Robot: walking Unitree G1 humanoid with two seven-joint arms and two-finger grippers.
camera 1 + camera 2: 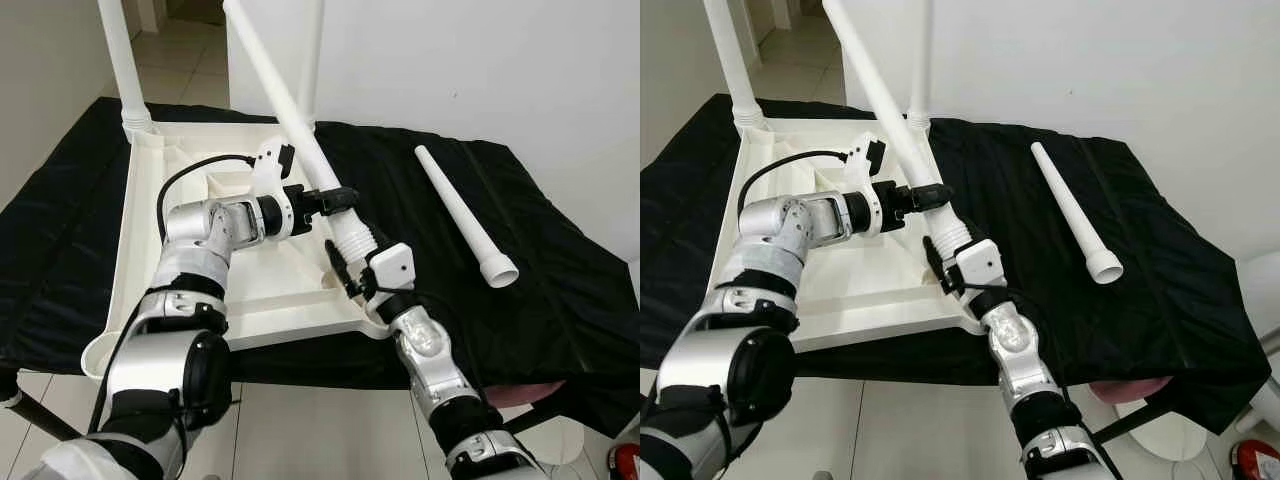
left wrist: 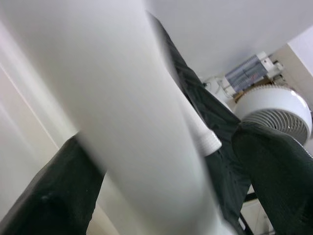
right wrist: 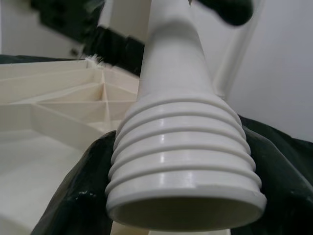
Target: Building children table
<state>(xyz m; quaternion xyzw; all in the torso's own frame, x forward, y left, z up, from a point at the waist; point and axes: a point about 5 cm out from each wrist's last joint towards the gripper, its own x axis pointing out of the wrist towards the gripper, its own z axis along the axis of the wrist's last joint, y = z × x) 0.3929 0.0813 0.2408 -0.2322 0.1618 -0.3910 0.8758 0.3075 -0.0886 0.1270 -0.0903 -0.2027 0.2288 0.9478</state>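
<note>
a smooth white plastic leg [image 1: 290, 115], tapering and ending in a ribbed threaded collar, is slanting over the upturned ribbed tabletop [image 1: 150, 250]. the left gripper [image 1: 340, 197] is open around it and the right gripper [image 1: 345, 262] is clenching it. a spare leg [image 1: 462, 212] is lying on black cloth [image 1: 560, 280].

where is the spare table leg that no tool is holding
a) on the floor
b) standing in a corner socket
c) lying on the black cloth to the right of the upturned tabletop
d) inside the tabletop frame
c: the loose leg lies flat on the black cloth, right of the upturned tabletop, apart from both tools.
</note>
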